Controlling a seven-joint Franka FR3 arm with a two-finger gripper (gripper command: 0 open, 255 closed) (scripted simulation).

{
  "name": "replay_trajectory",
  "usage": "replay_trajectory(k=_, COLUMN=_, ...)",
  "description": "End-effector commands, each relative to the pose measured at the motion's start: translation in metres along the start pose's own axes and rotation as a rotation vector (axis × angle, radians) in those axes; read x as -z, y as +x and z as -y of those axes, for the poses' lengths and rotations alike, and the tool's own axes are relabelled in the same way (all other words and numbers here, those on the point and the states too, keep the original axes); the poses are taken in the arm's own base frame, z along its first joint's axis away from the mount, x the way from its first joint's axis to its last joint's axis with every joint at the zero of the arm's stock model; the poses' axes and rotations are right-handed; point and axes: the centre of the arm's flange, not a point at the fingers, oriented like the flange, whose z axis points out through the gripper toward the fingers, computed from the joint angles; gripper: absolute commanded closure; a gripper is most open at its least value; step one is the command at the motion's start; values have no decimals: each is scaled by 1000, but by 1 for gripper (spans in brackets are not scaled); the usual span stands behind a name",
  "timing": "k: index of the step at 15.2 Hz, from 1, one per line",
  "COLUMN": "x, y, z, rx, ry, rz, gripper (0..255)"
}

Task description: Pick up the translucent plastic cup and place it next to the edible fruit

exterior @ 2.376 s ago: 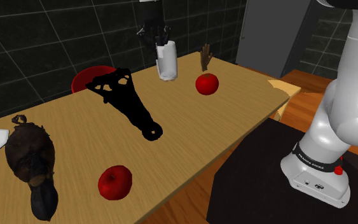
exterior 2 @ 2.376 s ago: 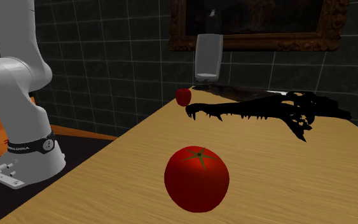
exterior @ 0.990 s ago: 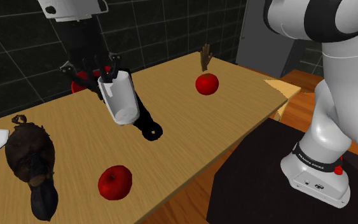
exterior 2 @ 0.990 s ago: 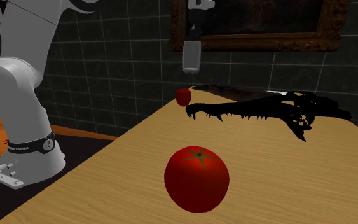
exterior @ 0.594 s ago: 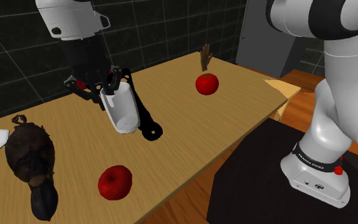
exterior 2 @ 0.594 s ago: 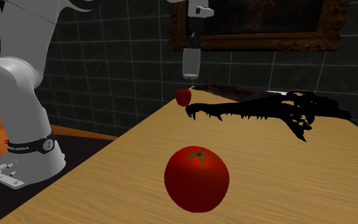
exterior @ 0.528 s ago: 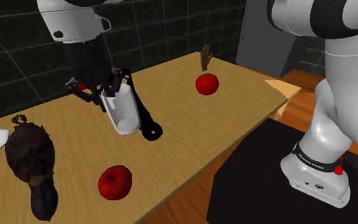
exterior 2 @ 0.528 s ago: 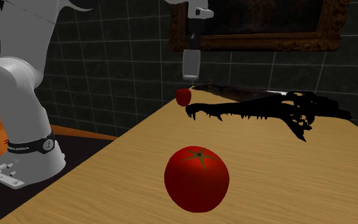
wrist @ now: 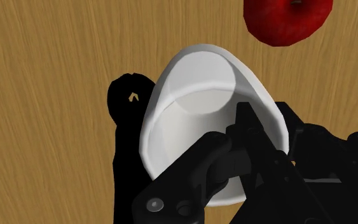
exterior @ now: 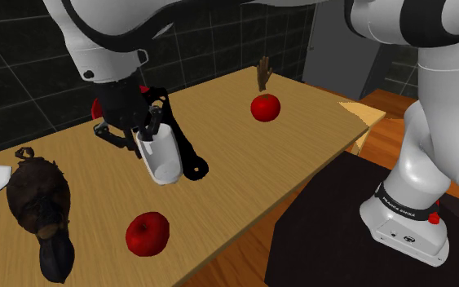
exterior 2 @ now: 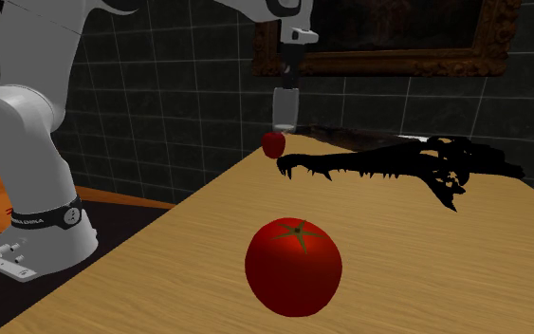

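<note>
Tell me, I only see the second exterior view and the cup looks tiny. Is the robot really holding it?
Observer: Yes. In the wrist view the gripper is shut on the white cup, at its rim.
Operator: Is it standing straight?
Observer: No. In the shoulder view it hangs tilted over a black skull-like thing.
Operator: What else is there?
Observer: A dark brown animal figure lies at the shoulder view's left.

1. You see the cup [exterior: 162,159] plain white, the tool [exterior: 143,130] all black.
2. The nearer fruit [exterior: 147,232] and farther fruit [exterior: 265,107] are both glossy red.
3. Your surface [exterior: 301,147] shows tan wood grain.
4. The wall [exterior: 15,65] is dark tile with paler grid lines.
</note>
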Motion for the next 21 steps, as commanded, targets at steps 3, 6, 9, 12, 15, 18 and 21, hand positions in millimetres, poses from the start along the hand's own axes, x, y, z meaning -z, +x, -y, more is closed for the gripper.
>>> replay_trajectory(k=3, x=-21, y=1, z=-2, rx=0, ry=1, rz=-1, gripper=255)
replay_trajectory(k=6, x=-36, y=2, z=-2, rx=0, ry=1, rz=-1, gripper=255)
replay_trajectory(k=9, x=-52, y=4, z=-2, rx=0, ry=1, rz=-1, gripper=255)
replay_trajectory(k=12, x=-68, y=5, z=-2, rx=0, ry=1, rz=-1, gripper=255)
replay_trajectory(k=15, x=-84, y=6, z=-3, rx=0, ry=1, rz=-1, gripper=255)
replay_trajectory(k=18, x=-99, y=7, z=-3, rx=0, ry=1, rz=-1, gripper=255)
replay_trajectory(k=21, x=-115, y=8, z=-3, rx=0, ry=1, rz=-1, gripper=255)
